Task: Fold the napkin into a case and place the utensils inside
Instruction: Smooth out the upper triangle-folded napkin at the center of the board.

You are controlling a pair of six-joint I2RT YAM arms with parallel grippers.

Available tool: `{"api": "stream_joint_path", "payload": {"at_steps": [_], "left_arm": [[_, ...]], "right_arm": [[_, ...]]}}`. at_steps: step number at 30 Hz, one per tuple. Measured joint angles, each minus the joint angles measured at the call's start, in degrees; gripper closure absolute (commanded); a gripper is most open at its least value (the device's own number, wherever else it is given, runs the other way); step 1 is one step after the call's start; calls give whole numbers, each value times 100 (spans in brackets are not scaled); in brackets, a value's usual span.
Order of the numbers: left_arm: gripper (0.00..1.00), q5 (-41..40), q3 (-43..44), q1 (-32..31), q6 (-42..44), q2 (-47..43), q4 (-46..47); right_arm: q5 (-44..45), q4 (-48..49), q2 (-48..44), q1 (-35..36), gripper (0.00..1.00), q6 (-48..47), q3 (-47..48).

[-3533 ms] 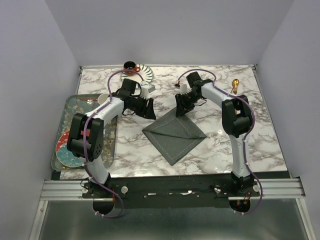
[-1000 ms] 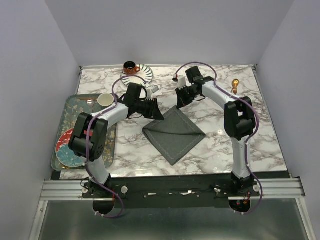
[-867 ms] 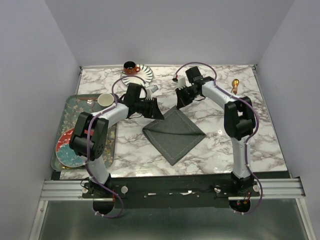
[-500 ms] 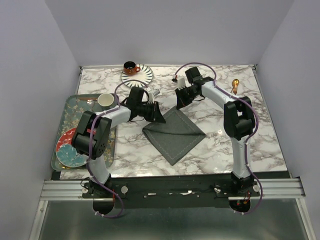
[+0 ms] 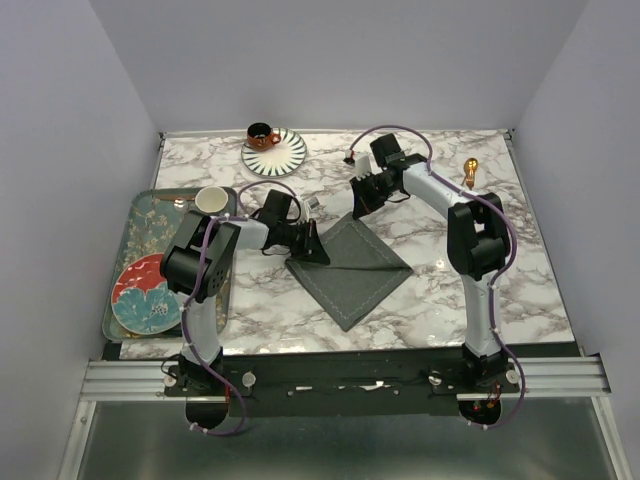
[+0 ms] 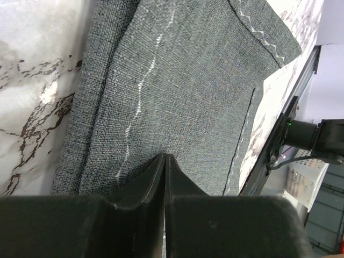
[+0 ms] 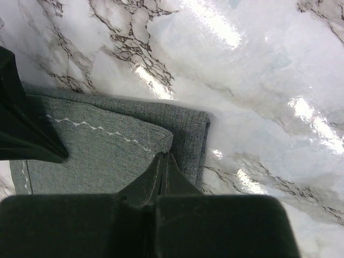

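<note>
Your left gripper (image 5: 316, 253) is sitting further right than before, at the left corner of the napkin (image 5: 352, 268) on the bench (image 5: 500, 290). Left wrist: its jaws are pinching the cloth. Right wrist: your right gripper (image 7: 163, 156) is pressing, clenched, at the folded corner.

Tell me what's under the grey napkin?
The napkin is folded: a second cloth layer peeks out beneath the top one, then the marble table. Anything under its middle is covered.

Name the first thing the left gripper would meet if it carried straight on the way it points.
The napkin. The left gripper, jaws together, points straight at the grey cloth and looks to be right at its surface; the picture does not show whether it actually touches.
</note>
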Motion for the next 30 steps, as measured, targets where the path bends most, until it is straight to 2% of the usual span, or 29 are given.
{"api": "stream_joint_path", "payload": {"at_steps": [2,3,5,6,9,11,16,20,27,30], "left_arm": [[90,31,0,0,-39,26,52],[90,59,-2,0,-59,46,79],[90,127,-11,13,-127,92,149],[91,144,-17,22,-144,98,168],[91,212,-52,48,-221,129,267],[91,229,-61,57,-264,138,302],[92,267,-66,72,-319,160,328],[92,275,-70,76,-328,162,343],[93,376,-33,94,-339,238,354],[93,448,15,98,-341,295,354]], "right_arm": [[0,2,0,0,86,24,0],[0,0,0,0,72,39,0],[-2,-2,-4,0,64,151,0],[-7,0,-9,0,55,133,0],[-109,-9,-96,-2,37,293,-4],[-334,9,-334,-11,32,463,-157],[-1191,44,-1399,-17,29,870,-883],[-2031,391,-1864,-9,29,1440,-1626],[-2747,1298,-1604,334,29,2463,-2863],[-2885,1709,-1451,466,29,2841,-3106]]}}
